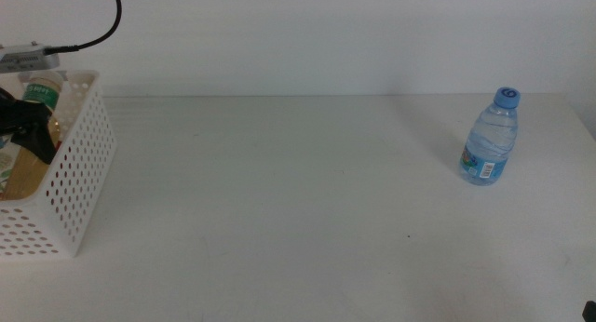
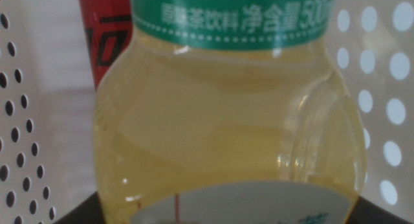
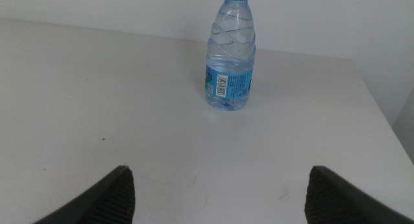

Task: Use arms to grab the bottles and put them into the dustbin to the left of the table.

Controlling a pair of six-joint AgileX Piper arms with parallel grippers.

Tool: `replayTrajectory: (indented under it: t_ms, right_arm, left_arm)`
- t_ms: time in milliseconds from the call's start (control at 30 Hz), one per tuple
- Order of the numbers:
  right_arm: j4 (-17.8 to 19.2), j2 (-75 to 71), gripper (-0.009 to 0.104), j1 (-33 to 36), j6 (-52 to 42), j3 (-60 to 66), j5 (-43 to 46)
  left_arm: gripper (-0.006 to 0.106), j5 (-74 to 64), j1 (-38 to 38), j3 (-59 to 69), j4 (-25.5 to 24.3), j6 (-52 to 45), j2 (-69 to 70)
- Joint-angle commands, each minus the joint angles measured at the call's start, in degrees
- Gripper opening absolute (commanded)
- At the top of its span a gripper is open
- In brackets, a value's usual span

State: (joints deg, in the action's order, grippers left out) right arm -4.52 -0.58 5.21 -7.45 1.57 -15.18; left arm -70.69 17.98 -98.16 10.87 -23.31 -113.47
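Hanging over the white dustbin (image 1: 79, 187) at the counter's (image 1: 279, 201) far left, the left tool (image 1: 28, 127) looks clamped on the tea bottle (image 2: 226, 140), about to drop it, while the right tool (image 3: 220, 198), jaws apart, faces the water bottle (image 1: 491, 140) standing far right.

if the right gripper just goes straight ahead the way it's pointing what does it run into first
Most likely the water bottle, standing upright on the table ahead of the open right gripper, a little to one side of centre. Nothing else lies between them, though depth is hard to judge.
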Motion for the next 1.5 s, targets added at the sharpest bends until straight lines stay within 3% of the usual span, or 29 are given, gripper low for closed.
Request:
replayTrajectory:
  t_ms: [0, 100, 133, 300, 400, 733, 900, 1067, 1467]
  right_arm:
    - [0.6, -1.5, 0.07, -0.3, -0.5, -0.4, 4.2]
    - [0.6, -1.5, 0.07, -0.3, -0.5, -0.4, 4.2]
    - [0.6, -1.5, 0.07, -0.3, -0.5, -0.4, 4.2]
    - [0.6, -1.5, 0.07, -0.3, -0.5, -0.4, 4.2]
    - [0.6, -1.5, 0.07, -0.3, -0.5, -0.4, 4.2]
    - [0.6, -1.5, 0.07, -0.3, -0.5, -0.4, 4.2]
    - [0.6, -1.5, 0.07, -0.3, -0.5, -0.4, 4.2]
    - [0.6, -1.5, 0.07, -0.3, -0.5, -0.4, 4.2]
    - [0.6, -1.5, 0.07, -0.3, -0.5, -0.4, 4.2]
  left_arm:
    - [-0.001, -3.9, 0.0, -2.4, 1.7, -0.3, 3.8]
    - [0.012, -3.9, 0.0, -2.3, 1.6, -0.3, 3.8]
    - [0.035, -3.9, 0.0, -2.3, 1.6, -1.3, 3.8]
    - [0.074, -4.1, 0.0, -2.3, 2.6, -2.8, 3.8]
    - [0.09, -4.0, 0.0, -2.3, 2.7, -2.8, 3.8]
    - [0.09, -2.1, -0.1, -2.4, 3.1, 3.2, 4.5]
    - [0.09, 1.7, -2.1, -2.3, 6.0, 3.5, 8.0]
    - [0.088, 2.9, -5.8, -2.1, 3.4, 6.1, 12.8]
    - [0.082, 22.1, -13.6, 18.6, 9.3, 0.9, 31.5]
